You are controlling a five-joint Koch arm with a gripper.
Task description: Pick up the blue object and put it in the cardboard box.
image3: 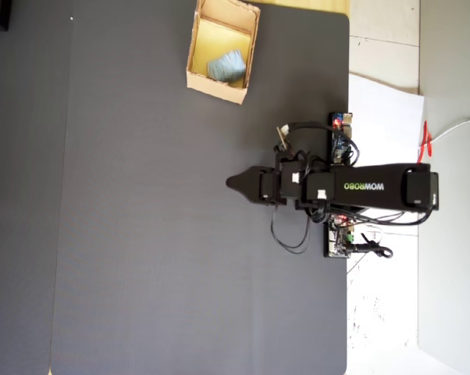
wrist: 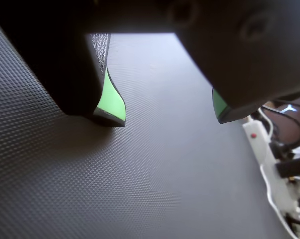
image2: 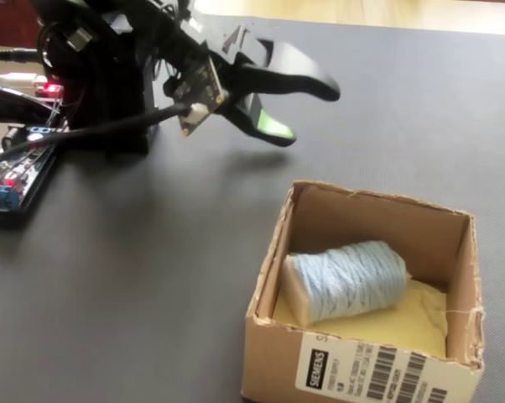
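- I've got the fingers (wrist: 111, 102) green-padded and spread apart in the wrist view, nothing between them; the gripper (image2: 307, 107) hangs above the bare mat (image3: 141, 234).
- Only the fixed view shows me the blue object (image2: 349, 280) well: pale, ribbed, soft-looking, lying on the yellowish floor of the cardboard box (image2: 357, 369), behind its labelled front wall.
- Overhead, I see the box (image3: 219, 84) at the mat's top edge, well apart from the arm.
- The mat is dark grey with a fine dimpled weave; a white power strip (wrist: 262, 149) sits past its right edge.
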